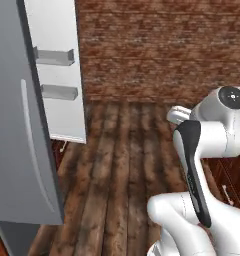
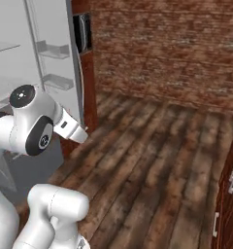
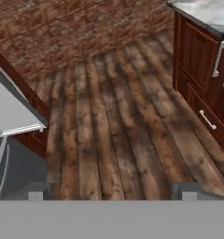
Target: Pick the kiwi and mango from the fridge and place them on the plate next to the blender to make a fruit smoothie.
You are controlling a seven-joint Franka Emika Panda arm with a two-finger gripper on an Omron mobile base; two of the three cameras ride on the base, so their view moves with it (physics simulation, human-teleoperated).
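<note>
Gripper [image 3: 111, 191] hanging wide open, empty, facing wooden floor [image 3: 118, 121]. Fridge [image 1: 22, 150] standing open at left; arm needing swing toward shelves, approaching fruit level and slow.

Plank floor [image 3: 118, 121] — fingers [image 3: 35, 190] wide apart

My two base cameras look forward and down past my white jointed arm [image 1: 202, 150], sharing the tall grey-silver fridge [image 1: 22, 130] and dark plank floor [image 2: 152, 160]. My hand camera tilts down at that floor, nearer.
</note>
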